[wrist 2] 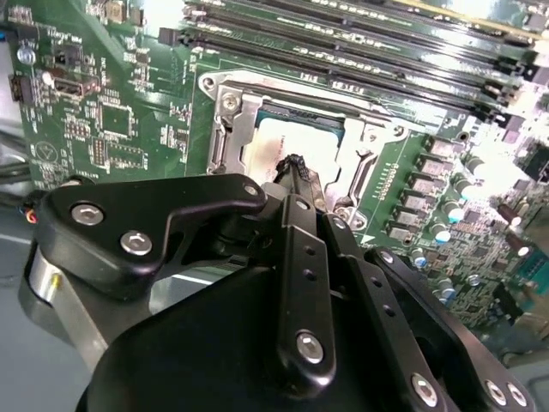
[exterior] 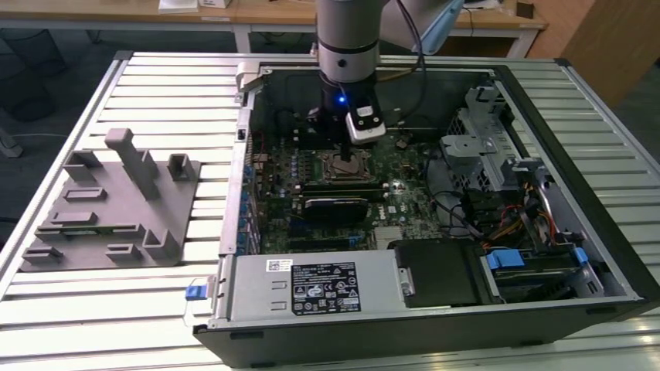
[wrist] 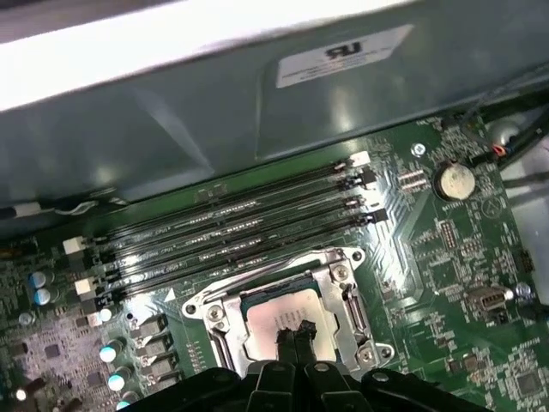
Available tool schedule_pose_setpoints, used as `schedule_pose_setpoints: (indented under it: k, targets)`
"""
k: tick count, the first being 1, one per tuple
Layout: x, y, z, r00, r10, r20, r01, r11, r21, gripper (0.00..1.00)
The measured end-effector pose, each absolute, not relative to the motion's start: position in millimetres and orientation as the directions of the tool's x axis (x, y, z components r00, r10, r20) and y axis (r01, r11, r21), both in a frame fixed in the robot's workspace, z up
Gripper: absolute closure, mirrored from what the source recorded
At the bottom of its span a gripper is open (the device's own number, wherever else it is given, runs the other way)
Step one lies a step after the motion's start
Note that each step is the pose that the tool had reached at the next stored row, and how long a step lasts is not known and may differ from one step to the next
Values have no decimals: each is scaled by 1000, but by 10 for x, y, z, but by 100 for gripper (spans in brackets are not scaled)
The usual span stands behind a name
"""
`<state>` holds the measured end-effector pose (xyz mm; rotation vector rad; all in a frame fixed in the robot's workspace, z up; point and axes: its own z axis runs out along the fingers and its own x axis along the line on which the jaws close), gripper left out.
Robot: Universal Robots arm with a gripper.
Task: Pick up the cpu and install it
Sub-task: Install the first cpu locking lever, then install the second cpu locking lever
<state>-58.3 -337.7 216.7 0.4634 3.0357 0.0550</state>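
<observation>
gripper (wrist: 294,330) fingers pressed together, tips touching silvery-grey square cpu (wrist: 276,324) seated inside metal socket frame (wrist: 283,290) mid green motherboard (wrist 2: 120,112); placing looked done, frame not yet closed.

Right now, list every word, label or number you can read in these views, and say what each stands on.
Nothing reads clearly.
Black label on the power supply, exterior view: print too small.
White sticker beside it: too small.
White label on the case wall, first wrist view: blurred.
Motherboard silkscreen, both wrist views: too small.
cpu lid: no legible marking.
</observation>
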Motion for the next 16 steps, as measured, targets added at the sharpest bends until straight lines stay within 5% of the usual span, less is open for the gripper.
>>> schedule_pose_setpoints:
  k: [16]
  targets:
    - [-558, -3377, 2165, -957, 282, -64, 280, 959, 46, 89]
